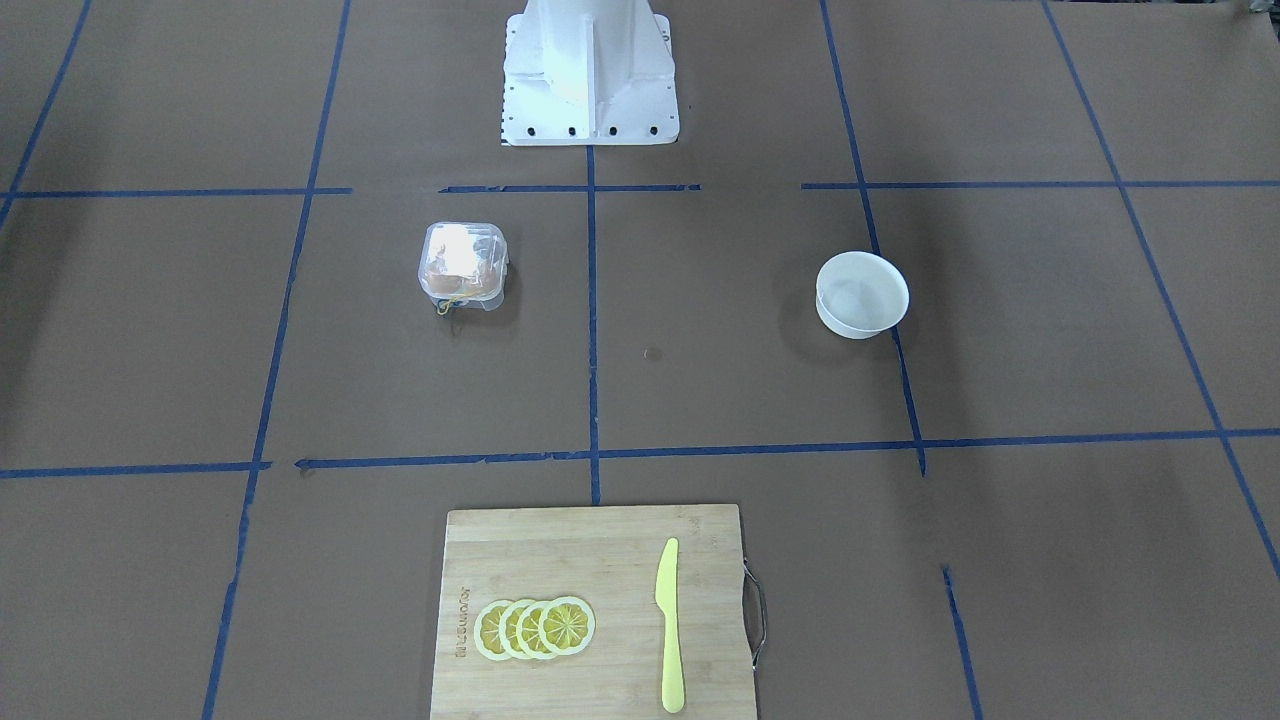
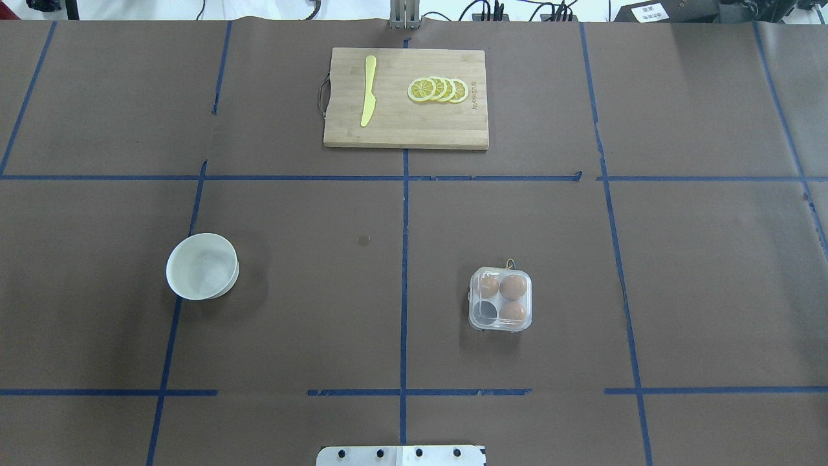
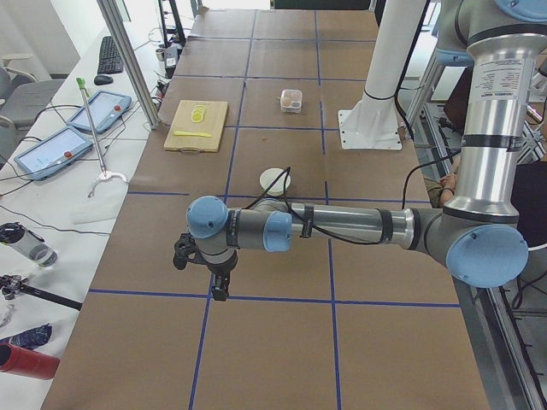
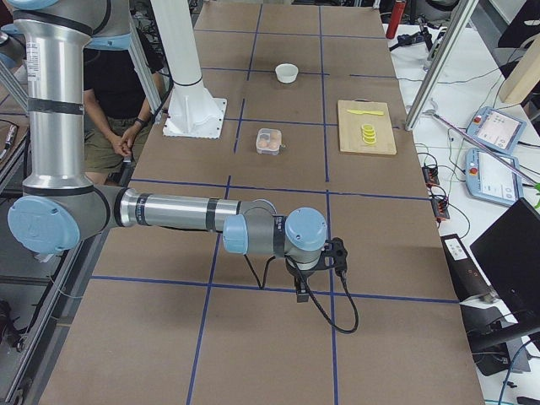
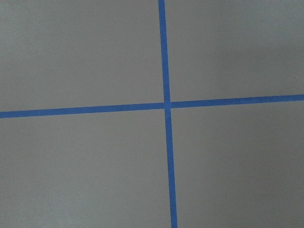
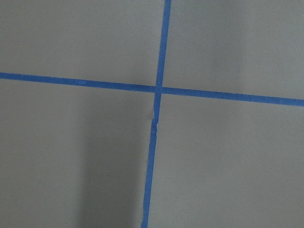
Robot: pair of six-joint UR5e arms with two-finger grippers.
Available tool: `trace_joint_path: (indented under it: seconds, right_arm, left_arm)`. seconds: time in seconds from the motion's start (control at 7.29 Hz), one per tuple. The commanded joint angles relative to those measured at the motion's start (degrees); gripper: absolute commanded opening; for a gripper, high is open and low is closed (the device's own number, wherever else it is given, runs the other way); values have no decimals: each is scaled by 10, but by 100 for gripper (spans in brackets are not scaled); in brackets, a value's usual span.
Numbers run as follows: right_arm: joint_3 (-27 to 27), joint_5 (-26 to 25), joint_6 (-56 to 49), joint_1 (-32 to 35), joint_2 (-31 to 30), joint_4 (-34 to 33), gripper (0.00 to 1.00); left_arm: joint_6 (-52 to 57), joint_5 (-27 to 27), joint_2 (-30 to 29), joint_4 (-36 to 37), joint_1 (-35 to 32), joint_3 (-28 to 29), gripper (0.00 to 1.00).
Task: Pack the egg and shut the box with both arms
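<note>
The clear box (image 2: 501,299) stands on the table's right half, with its lid down over the cells. It also shows in the front view (image 1: 462,262). Three orange-brown eggs lie inside it, one of them at the back right (image 2: 513,287), and one cell looks empty. The left gripper (image 3: 220,289) hangs over the table's far left end, far from the box. The right gripper (image 4: 302,288) hangs over the far right end. Both show only in the side views, so I cannot tell whether they are open or shut. The wrist views show only brown paper and blue tape.
A white bowl (image 2: 202,266) with nothing in it sits on the left half. A wooden cutting board (image 2: 406,129) with a yellow knife (image 2: 368,90) and lemon slices (image 2: 438,90) lies at the far edge. The white pedestal (image 1: 590,70) stands at the robot's side.
</note>
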Motion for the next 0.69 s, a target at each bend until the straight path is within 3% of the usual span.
trace_joint_path:
  seconds: [0.0,0.55]
  right_arm:
    - [1,-9,49,4,1,0,100]
    - [2,-10,58,4,0,1,100]
  left_arm:
    - [0,0,0,0,0,1,100]
    - [-1,0,-1,0,0,0,100]
